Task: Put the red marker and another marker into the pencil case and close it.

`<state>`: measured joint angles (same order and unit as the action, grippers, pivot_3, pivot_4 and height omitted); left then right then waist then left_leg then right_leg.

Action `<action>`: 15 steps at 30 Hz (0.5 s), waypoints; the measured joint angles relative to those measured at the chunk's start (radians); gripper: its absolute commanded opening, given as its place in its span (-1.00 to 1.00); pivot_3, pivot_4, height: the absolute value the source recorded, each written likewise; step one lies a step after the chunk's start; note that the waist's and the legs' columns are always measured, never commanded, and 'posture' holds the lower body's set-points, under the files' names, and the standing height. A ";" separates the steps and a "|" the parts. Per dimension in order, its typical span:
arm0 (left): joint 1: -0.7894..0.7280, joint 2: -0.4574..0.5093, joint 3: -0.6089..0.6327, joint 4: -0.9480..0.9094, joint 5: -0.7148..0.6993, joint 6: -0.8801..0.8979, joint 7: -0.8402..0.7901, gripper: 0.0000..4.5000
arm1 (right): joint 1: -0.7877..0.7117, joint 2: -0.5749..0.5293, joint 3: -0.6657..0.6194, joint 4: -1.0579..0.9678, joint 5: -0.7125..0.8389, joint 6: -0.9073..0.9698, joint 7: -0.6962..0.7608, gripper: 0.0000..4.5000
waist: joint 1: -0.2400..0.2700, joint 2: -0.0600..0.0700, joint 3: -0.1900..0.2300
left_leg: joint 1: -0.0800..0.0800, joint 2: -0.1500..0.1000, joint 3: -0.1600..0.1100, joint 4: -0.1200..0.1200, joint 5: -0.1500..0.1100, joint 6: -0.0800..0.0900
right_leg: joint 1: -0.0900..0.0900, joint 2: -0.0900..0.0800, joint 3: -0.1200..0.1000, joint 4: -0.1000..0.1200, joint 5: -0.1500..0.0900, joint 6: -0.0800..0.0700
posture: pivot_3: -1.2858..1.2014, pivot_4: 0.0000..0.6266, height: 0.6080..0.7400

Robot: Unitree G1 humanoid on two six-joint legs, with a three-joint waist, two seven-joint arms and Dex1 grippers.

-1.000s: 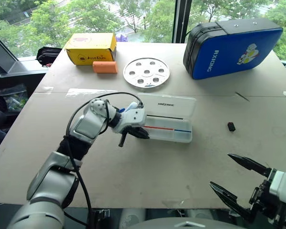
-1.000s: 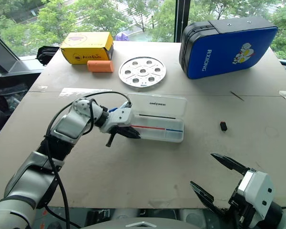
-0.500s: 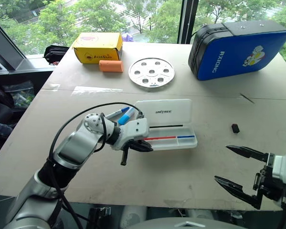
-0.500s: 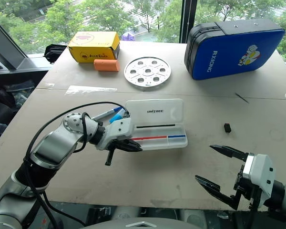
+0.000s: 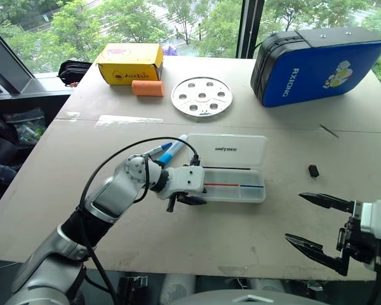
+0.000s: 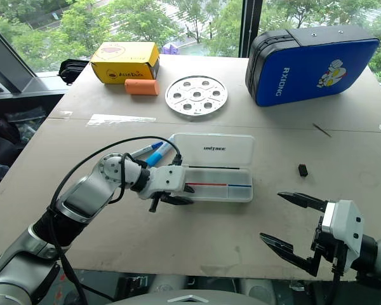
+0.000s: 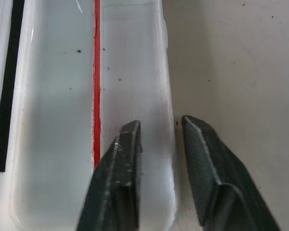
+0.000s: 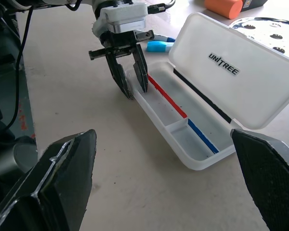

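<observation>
Case [image 5: 235,175] open at frame centre on worktop [image 5: 197,229]; thin light plastic, slides easily. Left end effector [image 8: 127,79] narrowly parted astride near wall, holding nothing. Right end effector [image 5: 317,232] wide, empty. Markers [image 5: 168,152] beside lid, slippery; grip mid-barrel.

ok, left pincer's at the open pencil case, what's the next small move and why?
Probably lift the left pincer clear of the pencil case and move it over to the blue markers lying just behind it. Its fingers stand apart astride the case's near wall, holding nothing, and the case is empty.
</observation>
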<state>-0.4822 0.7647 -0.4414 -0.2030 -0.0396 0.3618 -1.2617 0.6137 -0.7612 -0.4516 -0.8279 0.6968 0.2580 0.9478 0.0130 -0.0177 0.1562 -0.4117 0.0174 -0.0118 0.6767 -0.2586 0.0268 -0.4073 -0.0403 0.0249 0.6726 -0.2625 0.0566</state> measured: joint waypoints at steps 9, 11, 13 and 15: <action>0.180 0.063 0.302 -0.135 -0.232 0.079 0.017 0.60 | -0.077 -0.006 0.015 0.026 0.005 0.012 0.007 1.00 | 0.001 0.001 0.000 | 0.000 0.004 0.000 0.000 0.000 0.000 | 0.000 0.001 0.000 0.000 0.000 0.000 | 0.03 -0.52 1.00; 0.259 0.062 0.429 -0.189 -0.352 0.182 0.040 0.60 | -0.116 -0.005 0.035 0.033 0.008 0.013 0.006 1.00 | -0.004 0.000 0.000 | 0.000 0.005 0.001 0.000 0.000 0.000 | 0.000 0.000 0.001 0.000 0.000 0.000 | 0.03 -0.52 1.00; 0.299 0.076 0.596 -0.206 -0.462 0.328 0.102 0.60 | -0.149 -0.005 0.064 0.051 0.010 0.016 0.006 1.00 | -0.006 0.000 0.000 | 0.001 0.005 -0.001 0.000 0.000 0.000 | 0.000 0.001 -0.001 0.001 0.000 0.000 | 0.03 -0.52 1.00; 0.299 0.117 0.661 -0.175 -0.471 0.359 0.136 0.60 | -0.171 -0.004 0.078 0.058 0.010 0.019 0.005 1.00 | -0.002 0.001 0.000 | 0.002 0.005 -0.001 0.000 0.000 0.000 | 0.000 0.001 -0.001 0.001 0.000 0.000 | 0.03 -0.52 1.00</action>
<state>-0.1828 0.8822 0.2199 -0.3783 -0.5110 0.7211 -1.1258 0.4431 -0.7655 -0.3738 -0.7695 0.7068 0.2773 0.9531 0.0106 -0.0170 0.1560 -0.4100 0.0220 -0.0131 0.6767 -0.2586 0.0268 -0.4071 -0.0391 0.0240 0.6741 -0.2626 0.0563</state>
